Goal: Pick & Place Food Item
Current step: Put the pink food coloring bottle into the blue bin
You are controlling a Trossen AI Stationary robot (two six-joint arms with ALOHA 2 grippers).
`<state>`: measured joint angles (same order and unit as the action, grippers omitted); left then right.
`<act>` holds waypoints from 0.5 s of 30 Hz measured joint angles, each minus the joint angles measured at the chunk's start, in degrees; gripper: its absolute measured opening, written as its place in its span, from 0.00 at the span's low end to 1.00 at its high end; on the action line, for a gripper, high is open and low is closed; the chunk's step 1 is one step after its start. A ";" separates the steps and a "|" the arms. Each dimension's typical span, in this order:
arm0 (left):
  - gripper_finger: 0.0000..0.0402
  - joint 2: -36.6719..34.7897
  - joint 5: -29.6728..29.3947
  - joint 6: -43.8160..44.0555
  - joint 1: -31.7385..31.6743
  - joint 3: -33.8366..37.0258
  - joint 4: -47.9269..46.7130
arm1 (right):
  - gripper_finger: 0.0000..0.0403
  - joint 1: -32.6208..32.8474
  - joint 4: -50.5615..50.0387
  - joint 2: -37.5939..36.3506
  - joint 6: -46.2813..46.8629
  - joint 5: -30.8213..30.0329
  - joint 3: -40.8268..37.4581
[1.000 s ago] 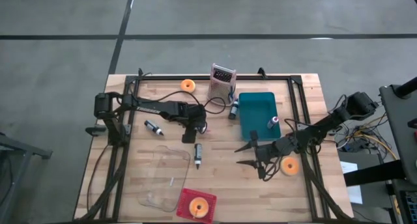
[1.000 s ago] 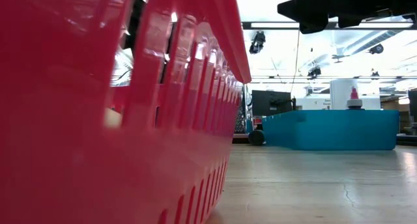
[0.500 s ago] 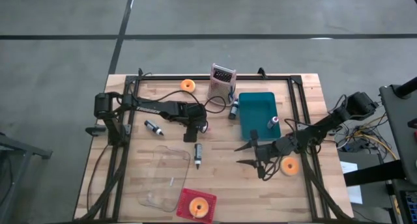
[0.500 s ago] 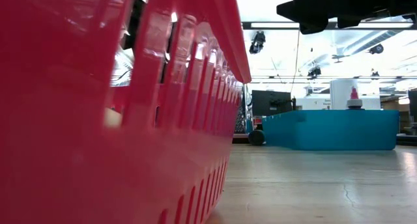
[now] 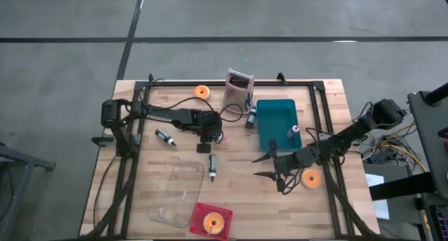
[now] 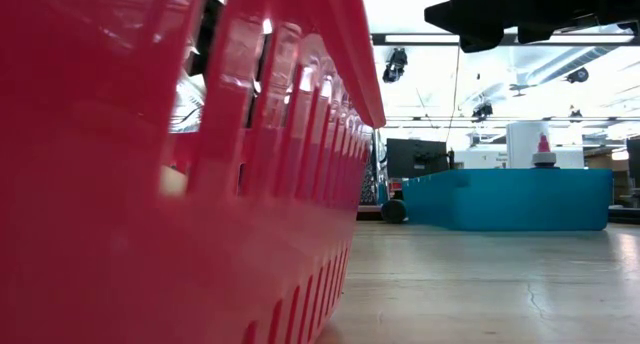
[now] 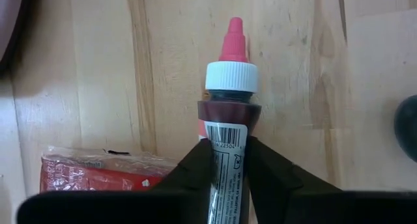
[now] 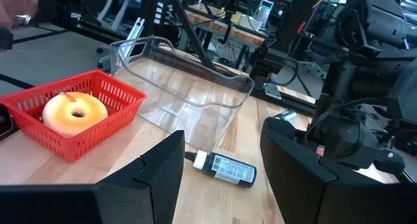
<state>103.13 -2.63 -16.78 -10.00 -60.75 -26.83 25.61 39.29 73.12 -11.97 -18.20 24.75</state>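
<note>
The left claw is clenching a small food-colouring bottle by its stiff, light body just below the white cap, low over the mid tabletop. The right claw is hanging spread and holding nothing near a doughnut. Three doughnuts are showing, one in the red basket, plus three more bottles lying flat.

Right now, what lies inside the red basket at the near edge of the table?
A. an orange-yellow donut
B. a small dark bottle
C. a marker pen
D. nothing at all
A: the right wrist view shows a donut resting inside the red basket, and the high view shows the same donut in it.
</note>
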 joint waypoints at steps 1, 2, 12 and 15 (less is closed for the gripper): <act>0.18 0.00 0.00 -0.05 0.00 0.00 0.00 | 0.49 0.00 0.00 0.00 0.00 0.00 0.00; 0.16 0.00 -0.01 -0.23 0.00 0.00 0.00 | 0.49 0.00 0.00 0.00 0.00 0.00 0.00; 0.11 0.00 -0.02 -0.50 0.00 0.00 0.00 | 0.49 0.00 0.00 0.00 0.48 0.02 0.00; 0.11 0.00 -0.04 -0.89 0.00 0.00 0.00 | 0.49 0.01 0.00 0.00 0.78 0.04 0.00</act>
<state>103.13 -2.67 -17.66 -10.00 -60.75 -26.83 25.62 39.29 73.12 -11.19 -18.15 24.75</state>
